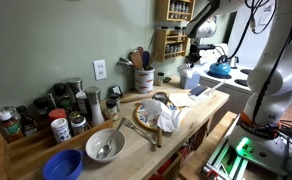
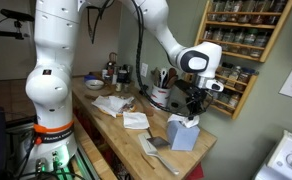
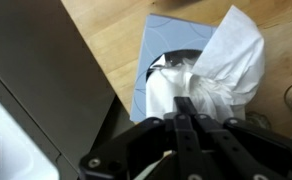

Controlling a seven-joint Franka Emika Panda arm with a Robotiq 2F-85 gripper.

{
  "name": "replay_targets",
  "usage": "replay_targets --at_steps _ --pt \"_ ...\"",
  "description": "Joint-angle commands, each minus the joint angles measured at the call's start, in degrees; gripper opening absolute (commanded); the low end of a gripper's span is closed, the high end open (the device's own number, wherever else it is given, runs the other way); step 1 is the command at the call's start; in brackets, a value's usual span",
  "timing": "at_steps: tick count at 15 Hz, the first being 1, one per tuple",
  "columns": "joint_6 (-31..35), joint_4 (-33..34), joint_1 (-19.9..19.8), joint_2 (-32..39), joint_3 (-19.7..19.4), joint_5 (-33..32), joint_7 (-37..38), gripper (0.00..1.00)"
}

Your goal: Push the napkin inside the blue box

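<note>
Pointing down, closed pincer (image 3: 186, 104) touching napkin (image 3: 231, 55) in blue box (image 3: 164, 40).

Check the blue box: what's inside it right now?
The white napkin fills the opening of the blue box, part bunched inside, the rest sticking out. The shut gripper meets it at the opening. The box's interior below the napkin is hidden.

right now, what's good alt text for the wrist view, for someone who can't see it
The shut gripper comes in from the bottom edge, its tips at a crumpled white napkin that sticks up out of the opening in the top of a light-blue box. The box sits on a wooden counter.
</note>
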Motion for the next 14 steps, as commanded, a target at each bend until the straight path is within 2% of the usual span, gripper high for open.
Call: replay_targets --at_steps 1,14 --pt "2.3 -0.6 0.3 1.1 0.3 2.6 3.6 0.0" --pt "-3.8 0.4 1.2 3.9 0.7 -1.8 3.6 0.01"
